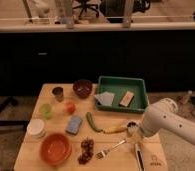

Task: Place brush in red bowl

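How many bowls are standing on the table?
2. The red bowl is at the front left; a smaller dark bowl is at the back, left of the green tray. The gripper is at the front right, where the arm may hide something.

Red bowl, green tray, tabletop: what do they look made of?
Red bowl: likely plastic, smooth, uniform orange-red. Green tray: likely plastic, uniform matte green, moulded rim. Table: wood-look, pale tan top; solid or laminate unclear. Gripper sits by the brush head, table's right side.
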### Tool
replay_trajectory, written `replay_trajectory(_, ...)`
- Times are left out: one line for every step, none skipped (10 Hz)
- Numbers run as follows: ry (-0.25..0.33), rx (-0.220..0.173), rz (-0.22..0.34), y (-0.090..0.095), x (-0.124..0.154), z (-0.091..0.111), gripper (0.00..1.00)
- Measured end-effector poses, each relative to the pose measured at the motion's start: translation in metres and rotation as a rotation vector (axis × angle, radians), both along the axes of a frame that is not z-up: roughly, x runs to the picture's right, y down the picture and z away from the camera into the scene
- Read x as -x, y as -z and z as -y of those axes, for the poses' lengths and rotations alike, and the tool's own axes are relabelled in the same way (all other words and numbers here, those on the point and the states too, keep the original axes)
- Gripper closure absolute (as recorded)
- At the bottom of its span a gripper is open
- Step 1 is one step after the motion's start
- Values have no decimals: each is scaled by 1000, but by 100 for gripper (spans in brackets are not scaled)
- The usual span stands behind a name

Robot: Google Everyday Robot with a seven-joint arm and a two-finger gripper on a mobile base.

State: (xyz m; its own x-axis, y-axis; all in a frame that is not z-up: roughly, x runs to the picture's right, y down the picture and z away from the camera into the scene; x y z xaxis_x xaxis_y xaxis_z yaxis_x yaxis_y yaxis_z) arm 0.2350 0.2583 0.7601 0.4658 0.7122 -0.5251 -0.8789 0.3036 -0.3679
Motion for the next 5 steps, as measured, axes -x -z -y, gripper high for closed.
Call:
replay_trajectory(-17,12,-5,-7,1,-3,20)
replay_trajectory(-40,33,-21,-14,2,-7,20)
replay_trajectory(-69,48,-47,-20,2,-11,20)
replay_trajectory(-104,62,-85,-24,-1,-16,20)
replay_trajectory(-132,72,-118,-25,-5,-18,20)
